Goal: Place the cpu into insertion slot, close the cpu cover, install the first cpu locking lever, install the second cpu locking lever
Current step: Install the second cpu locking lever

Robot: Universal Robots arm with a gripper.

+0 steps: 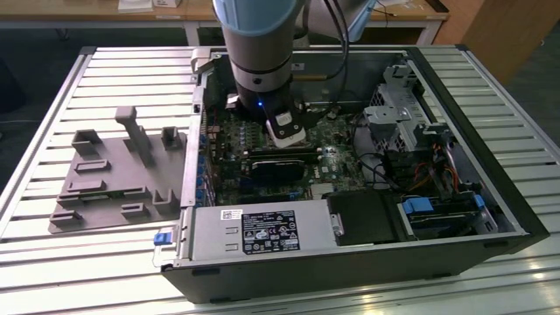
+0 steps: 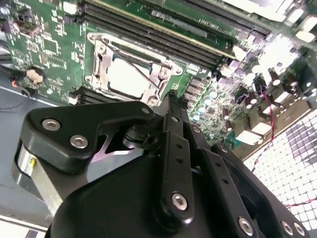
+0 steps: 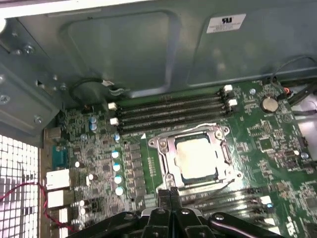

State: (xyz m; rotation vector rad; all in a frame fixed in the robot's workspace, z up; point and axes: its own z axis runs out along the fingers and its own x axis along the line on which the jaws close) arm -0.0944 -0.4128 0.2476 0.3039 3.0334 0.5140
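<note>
First wrist view: we noted the gripper (image 3: 170, 196), fingers pressed together and holding nothing, at lower centre, just below the cpu (image 3: 197, 157) seated under its cpu cover (image 3: 166, 159).

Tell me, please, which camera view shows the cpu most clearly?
The first wrist view: the cpu faces the camera, seated in the insertion slot with the cpu cover closed around it. The second wrist view shows it too, at more of a slant. In the exterior view the arm stands over that area.

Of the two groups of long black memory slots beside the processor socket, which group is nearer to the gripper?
The group directly next to the gripper in the first wrist view; the other group lies beyond the socket, toward the case wall.
</note>
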